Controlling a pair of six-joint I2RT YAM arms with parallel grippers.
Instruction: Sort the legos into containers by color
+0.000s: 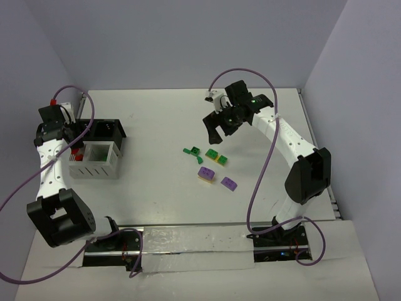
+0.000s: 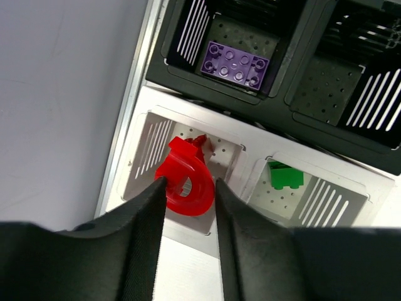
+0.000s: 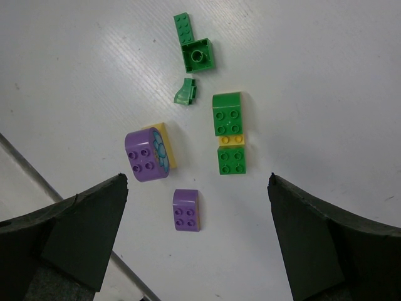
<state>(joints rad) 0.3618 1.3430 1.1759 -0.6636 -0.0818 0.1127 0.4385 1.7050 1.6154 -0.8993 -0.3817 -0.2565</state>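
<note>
My left gripper is shut on a red half-round lego, held over the left compartment of the white slatted box; another red piece lies in that compartment. A green brick sits in the neighbouring white compartment. A purple brick lies in the black slatted box behind. In the top view the left gripper is over the boxes. My right gripper is open, high above loose legos: a small purple brick, a purple-on-yellow piece, a green-yellow-green row and small green pieces.
In the top view the loose legos lie mid-table, below the right gripper. The white box and black box stand at the left. Purple cables loop from both arms. Walls close the table at back and sides.
</note>
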